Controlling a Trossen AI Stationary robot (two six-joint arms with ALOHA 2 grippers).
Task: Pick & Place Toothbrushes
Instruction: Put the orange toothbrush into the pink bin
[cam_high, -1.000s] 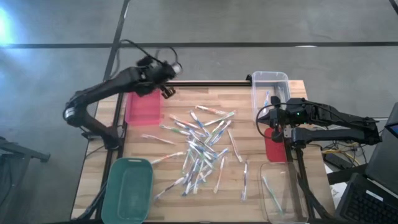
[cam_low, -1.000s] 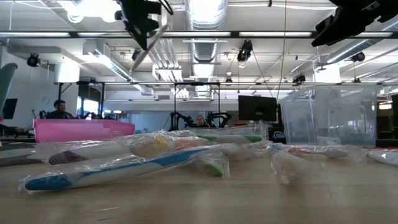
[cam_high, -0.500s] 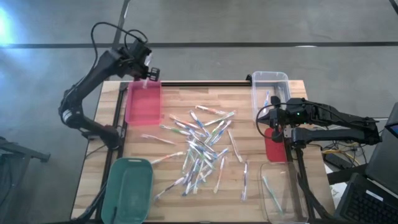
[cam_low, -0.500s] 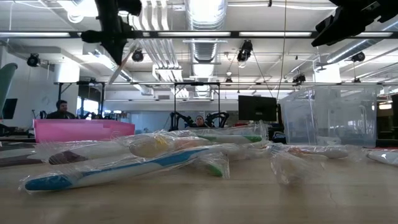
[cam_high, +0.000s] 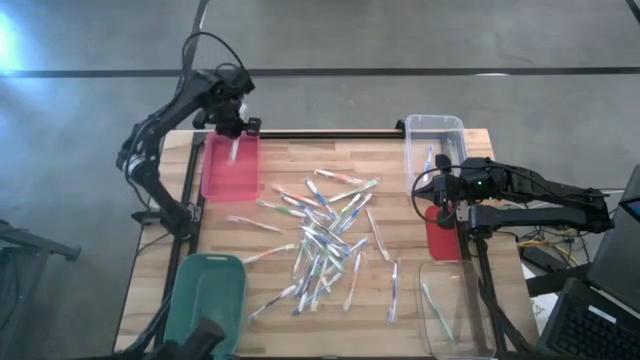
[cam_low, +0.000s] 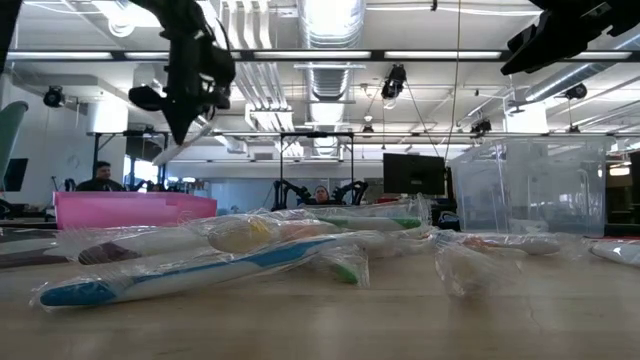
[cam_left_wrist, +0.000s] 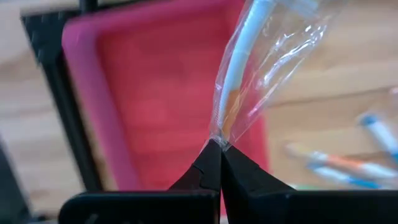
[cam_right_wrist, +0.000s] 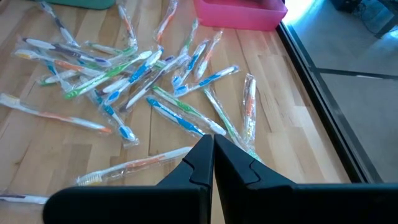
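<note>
My left gripper (cam_high: 232, 128) hangs over the pink bin (cam_high: 230, 168) at the table's far left, shut on one wrapped toothbrush (cam_left_wrist: 239, 62) with a white handle and an orange accent. The same toothbrush (cam_low: 188, 140) is held well above the pink bin (cam_low: 130, 208) in the low view. Many more wrapped toothbrushes (cam_high: 320, 235) lie loose on the wooden table's middle. My right gripper (cam_right_wrist: 211, 142) waits shut above the table's right side, touching nothing. My left gripper pinches the wrapped toothbrush near its middle between its two shut fingertips, coming from above and pointing down. The toothbrush sticks out on both sides of the fingers on a slant, lifted clear of the bin and the table.
A clear bin (cam_high: 433, 140) with a few toothbrushes stands at the far right. A second clear bin (cam_high: 455, 310) sits at the near right, a green bin (cam_high: 210, 300) at the near left, and a red bin (cam_high: 440, 235) lies under the right arm. People sit in the room behind.
My left gripper has carried the toothbrush toward the table's left edge, from beside the pink bin's far right corner to above the bin. It has sunk and rolled at the wrist. The toothbrush has stayed held in the shut fingers.
</note>
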